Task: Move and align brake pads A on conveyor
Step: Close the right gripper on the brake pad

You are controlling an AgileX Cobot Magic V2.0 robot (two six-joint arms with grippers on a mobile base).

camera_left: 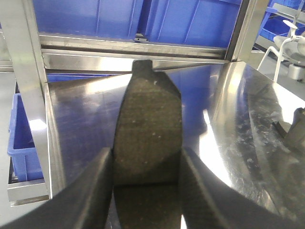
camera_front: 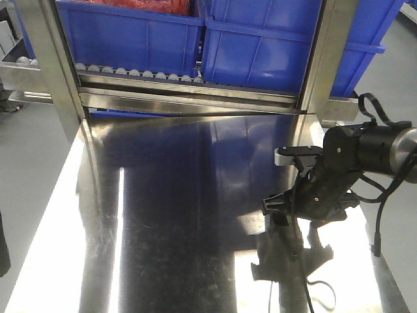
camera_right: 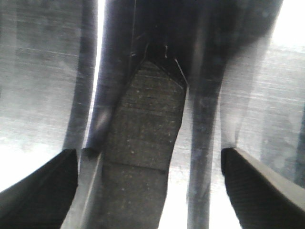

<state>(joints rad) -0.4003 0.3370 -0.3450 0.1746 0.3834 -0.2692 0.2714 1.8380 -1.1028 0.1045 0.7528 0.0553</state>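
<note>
two pads are in play over the steel table. the left gripper pinches one pad by its near end, its fingers pressed to both long sides. the pad's far tab points toward the blue bins at the far edge. at the table's right side the right gripper stands spread wide, fingers well clear of the second pad between them. whether that pad rests on the steel cannot be told. the right arm reaches down toward the table.
</note>
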